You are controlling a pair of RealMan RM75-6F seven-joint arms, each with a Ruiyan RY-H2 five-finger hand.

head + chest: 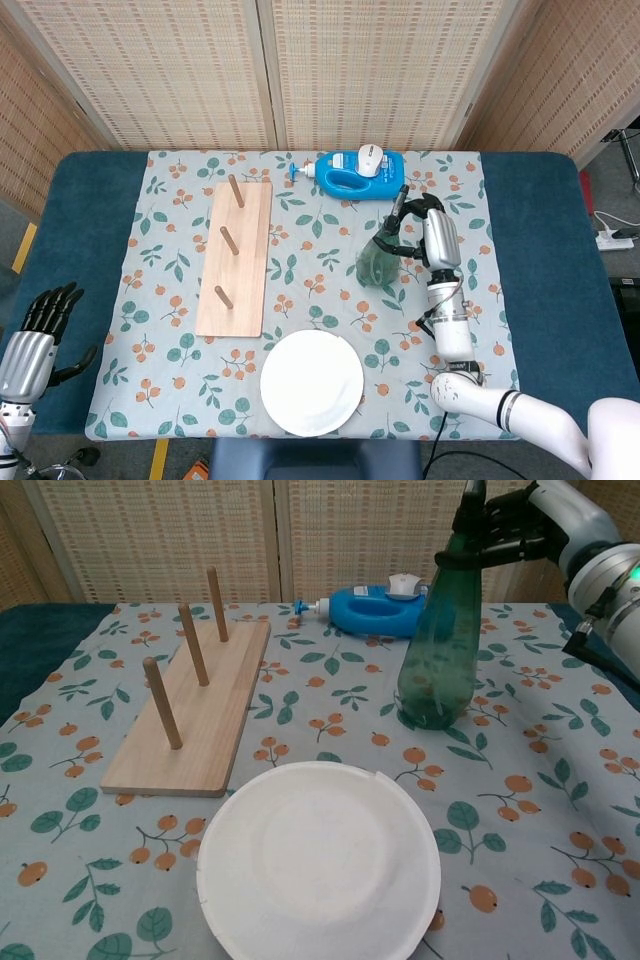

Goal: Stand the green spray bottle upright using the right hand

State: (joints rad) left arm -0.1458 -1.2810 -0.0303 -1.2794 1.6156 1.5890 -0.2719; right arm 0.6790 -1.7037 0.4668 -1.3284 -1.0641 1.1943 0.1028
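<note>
The green spray bottle (pixel 439 645) stands nearly upright on the patterned cloth, its base on the table right of centre; in the head view the green spray bottle (pixel 378 260) shows from above. My right hand (pixel 512 528) grips its dark neck and sprayer head at the top; from overhead the right hand (pixel 418 223) sits just right of the bottle. My left hand (pixel 40 325) hovers off the cloth at the table's lower left edge, fingers apart, holding nothing.
A blue bottle (pixel 375 610) lies on its side behind the green one. A wooden peg board (pixel 195 700) with three pegs sits at left. A white paper plate (pixel 320 858) lies near the front edge.
</note>
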